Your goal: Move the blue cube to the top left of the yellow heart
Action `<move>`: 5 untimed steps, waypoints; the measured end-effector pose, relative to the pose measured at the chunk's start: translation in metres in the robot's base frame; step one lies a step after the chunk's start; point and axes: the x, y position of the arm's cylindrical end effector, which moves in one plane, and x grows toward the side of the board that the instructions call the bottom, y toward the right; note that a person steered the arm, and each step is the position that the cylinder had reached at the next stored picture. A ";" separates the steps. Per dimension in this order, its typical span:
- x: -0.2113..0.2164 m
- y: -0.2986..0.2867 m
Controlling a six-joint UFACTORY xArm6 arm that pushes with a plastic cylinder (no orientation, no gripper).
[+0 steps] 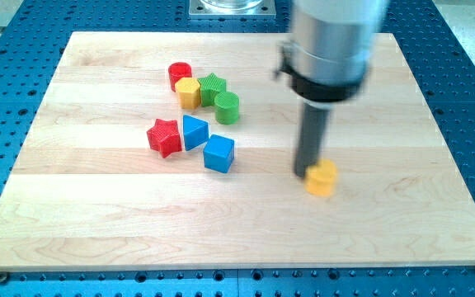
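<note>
Wooden board (97, 206) on blue perforated table (7, 49). Rod tip (307, 174), no jaws, touching upper-left edge of yellow heart (322, 178). Blue cube (218, 153) well left of heart, beside blue triangular block (194, 131) and red star (164, 136). Further blocks clustered above.

Red star (164, 136); green cylinder (228, 107); wooden board (97, 206).

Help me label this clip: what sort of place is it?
Likely a robotics lab bench: a wooden board on a blue perforated metal table, small coloured blocks, and my tip beside the yellow heart.
</note>
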 end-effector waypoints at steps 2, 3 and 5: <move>0.035 0.024; 0.035 -0.018; 0.034 -0.160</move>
